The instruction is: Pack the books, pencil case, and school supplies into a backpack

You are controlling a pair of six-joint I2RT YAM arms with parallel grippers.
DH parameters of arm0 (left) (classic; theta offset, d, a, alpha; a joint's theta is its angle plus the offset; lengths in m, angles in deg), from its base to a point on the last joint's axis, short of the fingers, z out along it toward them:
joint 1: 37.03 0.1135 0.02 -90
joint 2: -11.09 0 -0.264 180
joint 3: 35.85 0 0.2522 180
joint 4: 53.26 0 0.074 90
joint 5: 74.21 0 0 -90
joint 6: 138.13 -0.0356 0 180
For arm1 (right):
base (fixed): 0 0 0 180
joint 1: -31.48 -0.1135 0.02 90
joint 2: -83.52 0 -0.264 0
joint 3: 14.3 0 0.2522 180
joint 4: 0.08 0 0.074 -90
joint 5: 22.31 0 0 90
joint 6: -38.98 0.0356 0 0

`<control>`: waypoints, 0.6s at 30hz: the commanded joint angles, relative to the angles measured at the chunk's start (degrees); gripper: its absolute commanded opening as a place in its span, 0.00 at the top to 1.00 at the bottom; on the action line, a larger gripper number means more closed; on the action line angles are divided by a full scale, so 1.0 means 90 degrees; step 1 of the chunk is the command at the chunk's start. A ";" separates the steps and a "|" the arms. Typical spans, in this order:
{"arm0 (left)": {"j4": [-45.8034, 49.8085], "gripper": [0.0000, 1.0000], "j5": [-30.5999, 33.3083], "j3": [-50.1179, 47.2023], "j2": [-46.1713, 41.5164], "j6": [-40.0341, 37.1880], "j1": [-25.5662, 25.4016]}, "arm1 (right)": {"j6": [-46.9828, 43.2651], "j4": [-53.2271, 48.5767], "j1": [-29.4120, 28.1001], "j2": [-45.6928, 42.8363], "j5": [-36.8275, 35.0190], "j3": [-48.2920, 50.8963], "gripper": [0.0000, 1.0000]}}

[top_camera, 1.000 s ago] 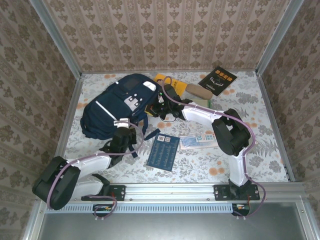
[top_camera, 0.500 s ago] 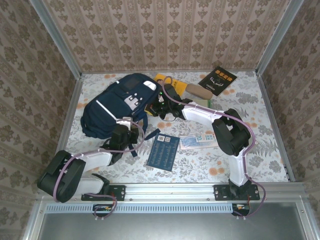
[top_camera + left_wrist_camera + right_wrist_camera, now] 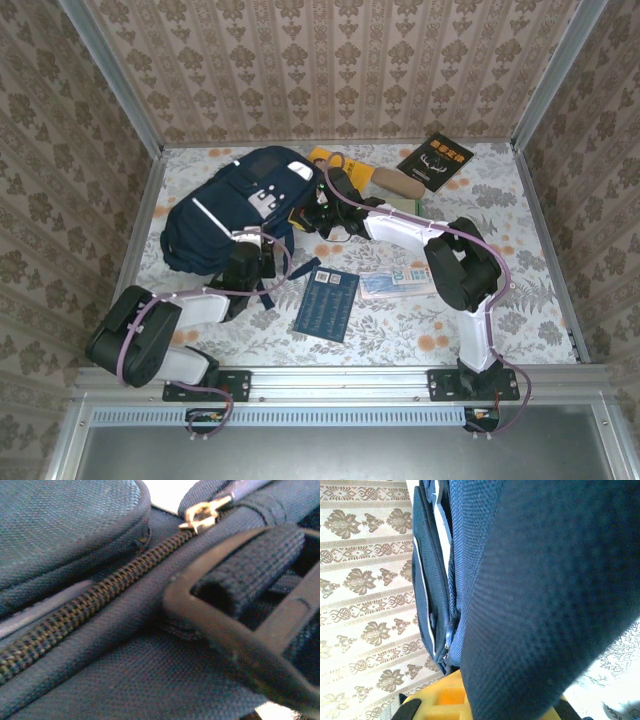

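Observation:
The navy backpack (image 3: pixel 225 205) lies at the back left. My left gripper (image 3: pixel 250 262) is shut at its near right edge, fingers buried in the fabric; close up I see the zipper (image 3: pixel 95 600), its gold slider (image 3: pixel 202 516) and a black strap buckle (image 3: pixel 235 645). My right gripper (image 3: pixel 310 215) is shut on a fold of backpack fabric (image 3: pixel 540 605) that rises from between its yellow jaws. A navy book (image 3: pixel 326 303) and a clear light-blue pack (image 3: pixel 395 282) lie in front. A yellow-orange book (image 3: pixel 322 157), a tan oval case (image 3: pixel 398 183) and a black book (image 3: pixel 436 160) lie at the back.
The patterned walls close the table on three sides, with metal posts at the back corners. The right arm's forearm (image 3: pixel 400 228) stretches across the middle. Free tabletop lies at the right (image 3: pixel 520 270) and along the near edge.
The left arm has pushed forward to the backpack's near edge, and its gripper has gone from partly open to shut. The right arm has not moved.

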 commanded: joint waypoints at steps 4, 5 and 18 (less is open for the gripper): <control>0.0357 1.00 0.0000 -0.0090 -0.1001 0.0217 0.0180 | 0.0309 0.0494 0.0050 -0.0492 0.0289 0.0033 1.00; 0.0517 1.00 0.0012 -0.0141 -0.1167 0.0233 0.0190 | 0.0352 0.0532 0.0066 -0.0495 0.0276 0.0072 1.00; 0.1651 1.00 -0.0226 -0.0689 -0.2750 0.0201 0.0819 | 0.0571 0.0728 0.0204 -0.0453 0.0239 0.0135 1.00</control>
